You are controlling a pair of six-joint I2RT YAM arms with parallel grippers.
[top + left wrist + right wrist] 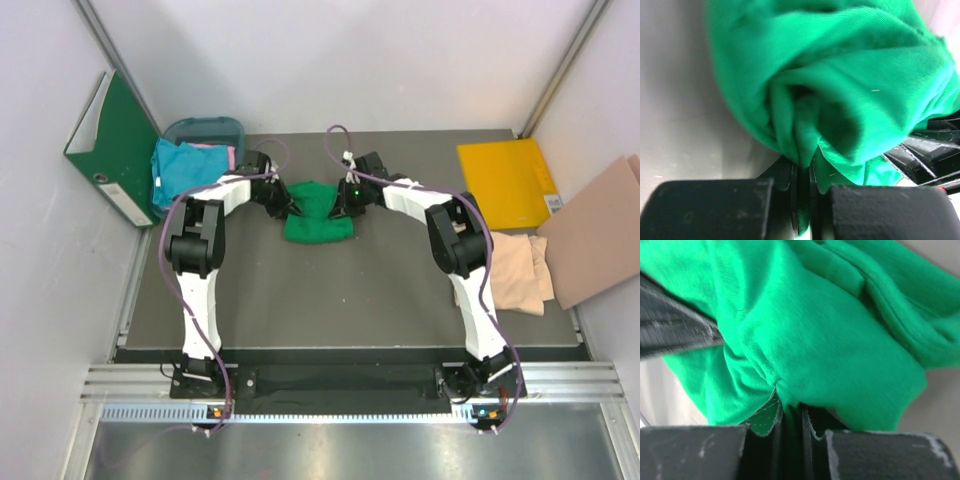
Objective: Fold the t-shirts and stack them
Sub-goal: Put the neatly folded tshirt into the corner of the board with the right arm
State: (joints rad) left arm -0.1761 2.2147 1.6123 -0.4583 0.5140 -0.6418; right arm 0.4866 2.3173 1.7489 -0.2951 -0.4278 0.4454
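Note:
A bright green t-shirt (318, 212) lies bunched at the back middle of the dark table. My left gripper (279, 203) is shut on its left edge, and my right gripper (345, 205) is shut on its right edge. In the left wrist view green cloth (840, 85) fills the frame and a fold runs down between the closed jaws of the left gripper (804, 200). The right wrist view shows the same green cloth (810, 335) pinched in the right gripper (790, 435). A teal-blue t-shirt (185, 168) with a pink one (218, 150) lies in a bin at the back left. A beige-peach t-shirt (520, 270) lies at the right.
A green ring binder (112, 145) leans on the left wall. The teal bin (205, 128) stands beside it. A yellow folder (507, 180) lies at the back right, and a brown cardboard sheet (600, 235) leans at the right edge.

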